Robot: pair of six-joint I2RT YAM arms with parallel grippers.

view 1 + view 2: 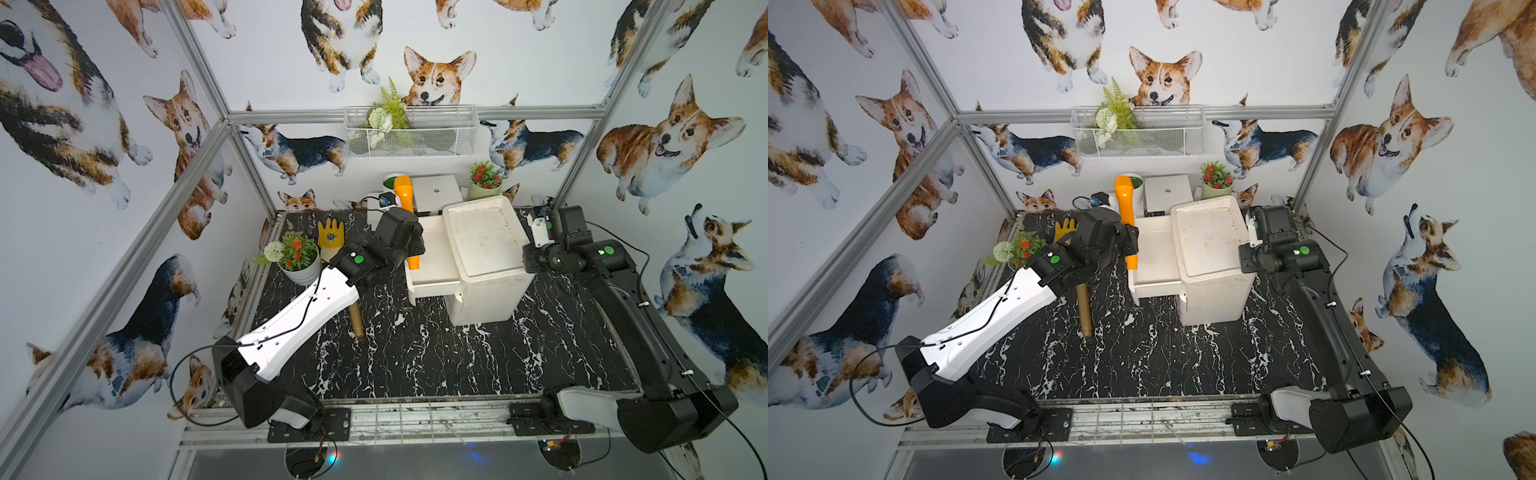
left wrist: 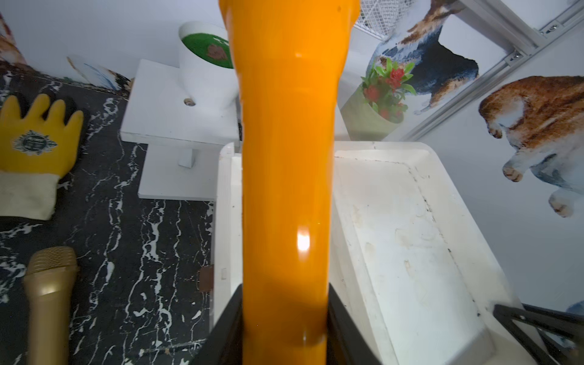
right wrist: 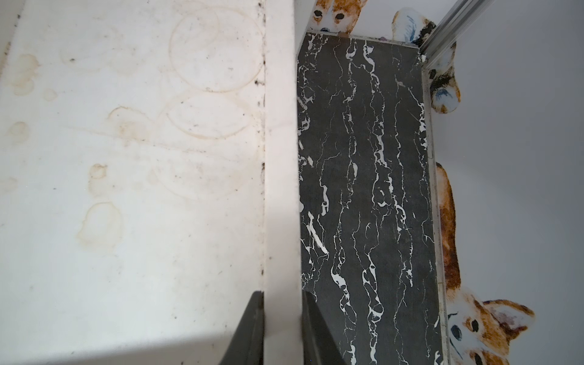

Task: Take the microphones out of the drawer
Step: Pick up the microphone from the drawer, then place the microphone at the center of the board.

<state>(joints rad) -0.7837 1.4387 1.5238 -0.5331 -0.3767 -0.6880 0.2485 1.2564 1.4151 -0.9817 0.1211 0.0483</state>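
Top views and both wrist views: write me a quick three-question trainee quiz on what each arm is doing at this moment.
1. Multiple choice: what is clamped between the fingers of the left gripper?
A) yellow rubber glove
B) glossy orange flared-head tube
C) white-potted flowers

2. True or false: the gold metallic microphone lies on the black marble-patterned tabletop, outside the open white drawer.

3. Fill in: the right gripper is shut on the raised ____ along the top of the white drawer cabinet.

Key: 1 B; 2 true; 3 rim.
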